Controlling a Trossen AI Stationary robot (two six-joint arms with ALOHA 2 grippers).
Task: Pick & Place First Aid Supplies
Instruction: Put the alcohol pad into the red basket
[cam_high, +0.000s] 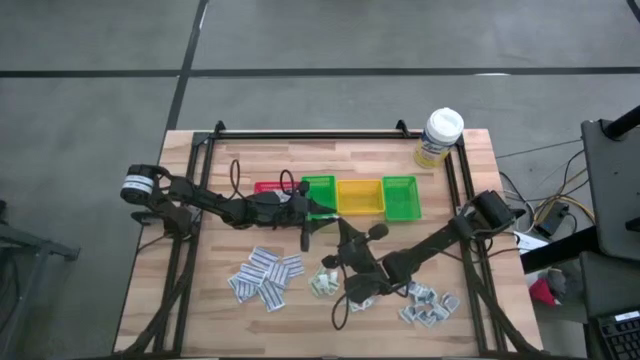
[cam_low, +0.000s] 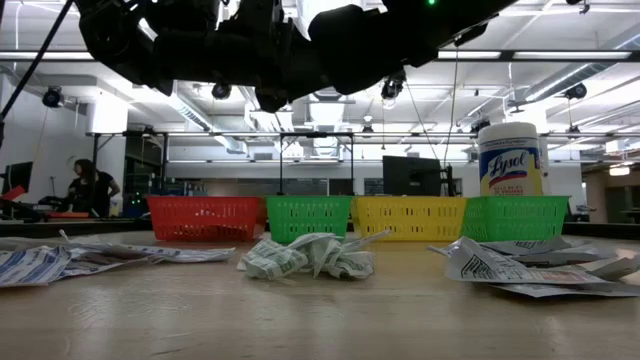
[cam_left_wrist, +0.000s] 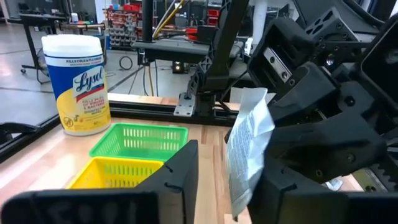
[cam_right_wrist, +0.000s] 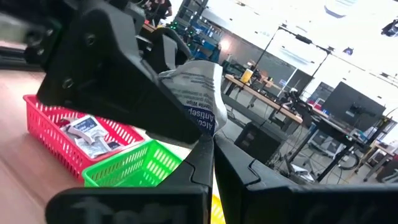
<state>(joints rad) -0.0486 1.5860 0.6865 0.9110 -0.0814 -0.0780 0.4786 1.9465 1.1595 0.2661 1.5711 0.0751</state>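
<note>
Dark fingers of the right gripper (cam_right_wrist: 212, 142) fill the foreground of its wrist view, pressed together on the lower edge of a white packet (cam_right_wrist: 194, 99) with grey and blue print. The packet stands up from that pinch, slightly crumpled, in the air above the middle of the table (cam_high: 200, 300), just in front of the bins.

Seen from the left wrist, the left gripper (cam_left_wrist: 235, 167) straddles this same packet (cam_left_wrist: 249, 143). Its two fingers are parted, one on each side of the paper, with a clear gap on the side toward the bins.

From above, both arms meet near the table's centre, the left reaching in from the left edge and the right from the right edge.

Behind them runs a row of four small bins: a red bin (cam_high: 268, 187), a green bin (cam_high: 318, 190), a yellow bin (cam_high: 360, 197) and a second green bin (cam_high: 400, 197). The red one holds a few packets.

Loose packets (cam_high: 265, 277) lie in three clusters along the front of the table. A yellow-labelled wipes canister (cam_high: 440, 135) stands at the far right corner.
</note>
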